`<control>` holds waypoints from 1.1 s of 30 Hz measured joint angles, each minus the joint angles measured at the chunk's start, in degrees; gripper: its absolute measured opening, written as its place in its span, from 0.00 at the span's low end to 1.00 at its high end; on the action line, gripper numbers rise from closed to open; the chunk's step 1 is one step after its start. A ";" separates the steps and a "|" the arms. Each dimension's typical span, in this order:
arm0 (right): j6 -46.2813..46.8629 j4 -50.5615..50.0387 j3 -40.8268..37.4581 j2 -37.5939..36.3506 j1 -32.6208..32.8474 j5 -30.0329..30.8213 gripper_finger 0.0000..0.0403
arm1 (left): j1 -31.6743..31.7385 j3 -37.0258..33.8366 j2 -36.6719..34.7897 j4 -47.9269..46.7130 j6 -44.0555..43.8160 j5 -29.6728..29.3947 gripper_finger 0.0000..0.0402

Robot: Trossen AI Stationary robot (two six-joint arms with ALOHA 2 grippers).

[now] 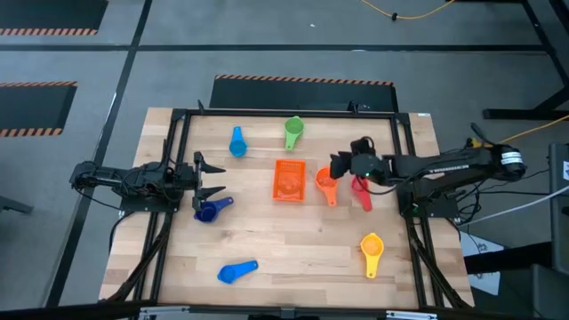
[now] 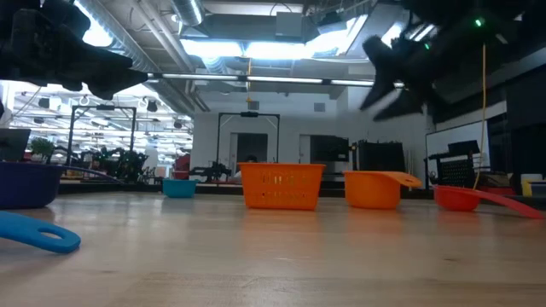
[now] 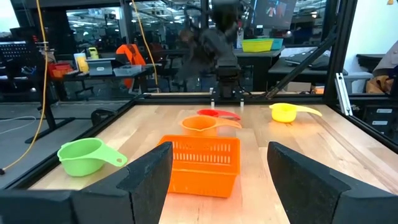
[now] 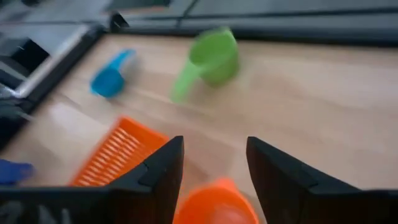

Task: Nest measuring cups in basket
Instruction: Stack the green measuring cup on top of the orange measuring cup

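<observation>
The orange basket (image 1: 290, 180) stands on its base at the table's middle. Just to its right an orange cup (image 1: 325, 181) sits upright, with a red cup (image 1: 360, 191) beyond it. My right gripper (image 1: 339, 165) hangs open and empty above the orange cup (image 4: 214, 202), high over the table in the low view (image 2: 380, 77). My left gripper (image 1: 210, 178) waits open at the left, level, facing the basket (image 3: 202, 163). Green (image 1: 293, 132), light blue (image 1: 237, 142), dark blue (image 1: 209, 211), blue (image 1: 238, 271) and yellow (image 1: 371, 247) cups lie scattered on the table.
A black metal frame (image 1: 178, 124) borders the wooden table on the left, far and right sides. Bare wood lies in front of the basket, between the blue and yellow cups.
</observation>
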 joint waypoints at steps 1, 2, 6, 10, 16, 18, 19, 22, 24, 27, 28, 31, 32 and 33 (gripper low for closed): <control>-2.35 1.10 1.04 -0.03 -0.41 -0.30 0.45 | -0.01 0.00 0.00 0.01 0.00 0.00 0.64; -4.92 2.59 2.01 0.03 -0.90 -0.85 0.45 | -0.01 -0.01 -0.01 -0.01 0.00 0.00 0.64; -18.20 11.22 5.20 0.05 -3.71 -5.51 0.45 | -0.01 0.00 -0.01 0.01 0.00 0.00 0.64; -27.00 15.51 7.71 0.13 -6.73 -9.85 0.45 | -0.02 0.00 0.01 0.01 0.00 0.01 0.64; -28.64 16.20 9.04 0.22 -11.51 -10.48 0.45 | -0.01 -0.01 0.00 0.01 0.00 0.00 0.64; -28.58 16.28 9.05 0.51 -13.66 -10.47 0.45 | -0.02 0.00 0.01 0.01 0.00 0.00 0.64; -28.58 16.36 9.05 0.83 -14.88 -10.60 0.45 | 0.00 -0.01 0.00 0.00 0.00 0.00 0.64; -28.32 19.42 9.05 2.97 -18.75 -13.56 0.45 | -0.02 -0.01 -0.01 0.01 0.00 0.00 0.64; -27.82 22.69 9.05 5.06 -21.36 -18.12 0.45 | -0.02 0.00 0.00 0.00 0.00 0.00 0.64; -25.15 26.08 9.93 8.76 -24.43 -24.23 0.45 | 0.00 -0.02 0.01 -0.01 0.00 0.00 0.64; -24.85 25.68 10.97 10.18 -25.18 -25.38 0.45 | -0.01 0.00 -0.01 -0.01 0.00 0.00 0.64; -25.19 23.81 15.67 15.12 -26.62 -26.48 0.45 | 0.00 0.00 0.01 0.01 0.00 0.00 0.64; -25.29 23.12 17.50 17.04 -26.90 -27.09 0.45 | 0.00 -0.01 0.00 0.01 0.00 0.00 0.64; -25.30 21.90 19.66 19.11 -27.19 -27.77 0.45 | -0.02 0.00 0.01 0.01 0.00 0.00 0.64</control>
